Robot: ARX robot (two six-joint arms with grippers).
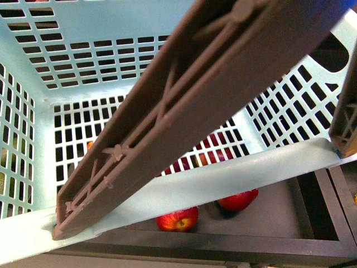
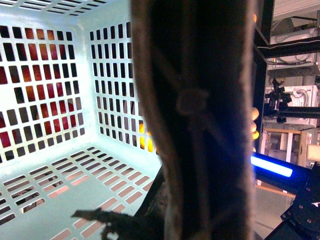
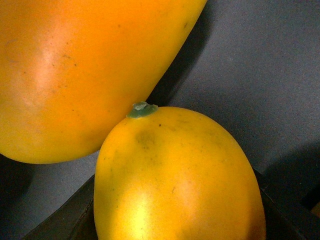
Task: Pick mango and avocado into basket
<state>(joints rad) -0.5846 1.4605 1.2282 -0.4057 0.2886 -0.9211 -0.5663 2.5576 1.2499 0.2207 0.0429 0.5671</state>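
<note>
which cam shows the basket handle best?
Front view: the handle crosses the basket diagonally, in sharp focus, with its ribs and one end at the rim visible. The left wrist view has it too close: dark, blurred, only a middle section. The right wrist view shows none of it, just yellow-orange fruit.

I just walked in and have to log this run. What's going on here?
The basket fills the front camera, with its handle crossing the view, and it looks empty. Apples lie in a dark tray below it. The right wrist camera is close over two touching mangoes on a grey surface. No avocado shows, and no hand shows clearly.
</note>
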